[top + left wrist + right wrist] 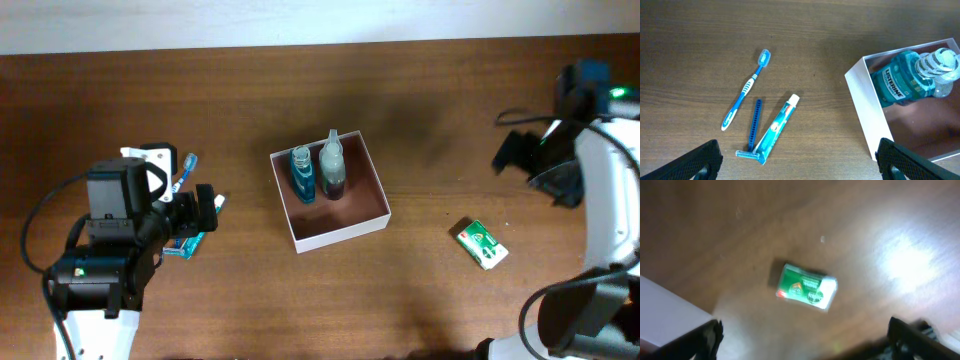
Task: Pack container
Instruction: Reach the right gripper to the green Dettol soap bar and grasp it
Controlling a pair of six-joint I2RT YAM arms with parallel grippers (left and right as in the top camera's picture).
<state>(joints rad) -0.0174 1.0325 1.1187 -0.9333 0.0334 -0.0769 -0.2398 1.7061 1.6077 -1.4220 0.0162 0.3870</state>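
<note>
Black fingers [695, 162] of the left claw [799, 150] fill the lower corners of the left wrist view, spread wide with nothing between them. On the brown wooden desk [690, 50], at centre left, lie a blue-and-white plastic toothbrush [746, 90], a slim blue razor [754, 131] and a blue-and-white toothpaste tube [777, 129]. The razor's head is against the tube's flat end.

At mid-frame in the overhead view sits the square, shallow container [350, 205] with thin white walls and a reddish-brown floor. In its upper left part stand a blue-green mouthwash bottle [902, 80] and a clear bottle [945, 65] with a white cap, side by side.

Further right, a small green-and-white carton [806, 290] lies on the desk. The right claw [805, 330] is wide open and empty.
</note>
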